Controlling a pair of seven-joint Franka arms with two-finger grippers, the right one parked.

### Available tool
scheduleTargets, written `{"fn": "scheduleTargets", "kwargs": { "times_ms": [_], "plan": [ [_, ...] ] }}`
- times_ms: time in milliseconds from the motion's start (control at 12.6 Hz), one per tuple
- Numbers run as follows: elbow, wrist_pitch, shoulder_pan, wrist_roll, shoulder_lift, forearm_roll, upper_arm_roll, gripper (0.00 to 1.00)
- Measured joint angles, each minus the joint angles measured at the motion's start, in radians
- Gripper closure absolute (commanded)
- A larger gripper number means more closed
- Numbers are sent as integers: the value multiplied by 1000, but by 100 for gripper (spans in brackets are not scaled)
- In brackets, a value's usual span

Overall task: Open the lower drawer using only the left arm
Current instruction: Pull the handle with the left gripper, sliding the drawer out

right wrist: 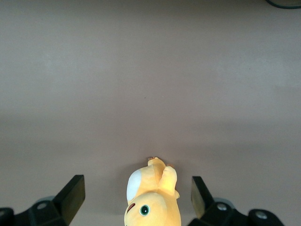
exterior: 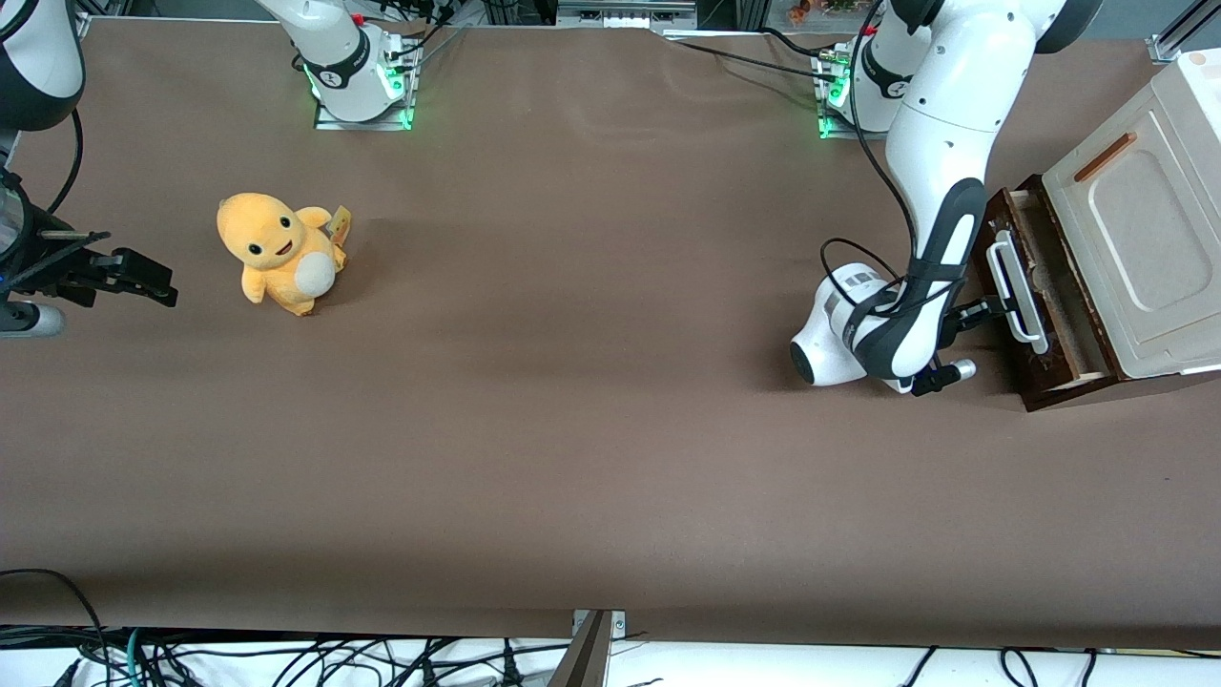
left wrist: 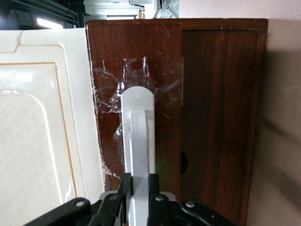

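Front view shows the left arm (exterior: 940,143) bent down toward the working arm's end of the counter (exterior: 572,429), its end effector (exterior: 992,307) level with the white loop handle (exterior: 1011,291) of the lower drawer (exterior: 1035,305). That drawer sits under a cream panel (exterior: 1135,248) bearing a slim orange-brown handle (exterior: 1105,156), and it is pulled partly out, so a strip of pale tray (exterior: 1045,286) shows between the dark front and the panel. Left wrist view has the two black fingers (left wrist: 125,186) closed narrowly on either side of the white handle (left wrist: 138,136), gripping it, with clear tape (left wrist: 136,75) stuck over the handle's end on the brown wood. A yellow plush toy (exterior: 281,250) stands on the counter toward the parked arm's end
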Motion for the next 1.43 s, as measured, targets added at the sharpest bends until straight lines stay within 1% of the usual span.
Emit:
{"fn": "scheduleTargets", "kwargs": {
  "times_ms": [1430],
  "plan": [
    [41,-15,-41,5,0,-50,4,84]
  ]
}}
